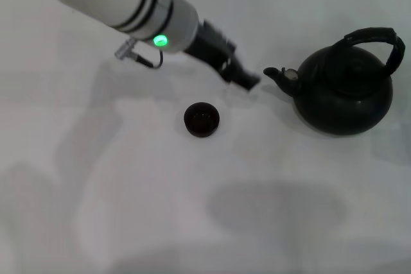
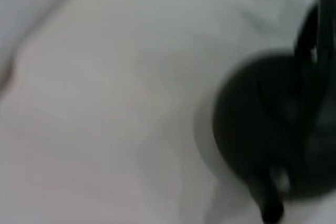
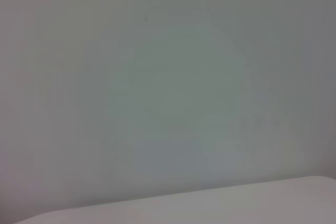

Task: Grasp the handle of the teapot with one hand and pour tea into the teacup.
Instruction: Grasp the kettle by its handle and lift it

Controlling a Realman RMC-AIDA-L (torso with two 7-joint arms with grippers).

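The black teapot [image 1: 345, 91] stands upright on the white table at the right, its short spout pointing left. Its thick arched handle [image 1: 376, 38] loops over the lid. The tiny dark teacup [image 1: 201, 119] sits on the table left of the teapot, apart from it. My left arm reaches in from the upper left; its gripper [image 1: 247, 79] hangs just left of the spout and behind the cup, touching neither. The left wrist view shows the teapot [image 2: 262, 129] close and blurred. My right gripper is out of view.
The white table [image 1: 128, 210] extends in front of and to the left of the cup, with soft shadows on it. The right wrist view shows only a plain wall and a strip of table edge [image 3: 210, 203].
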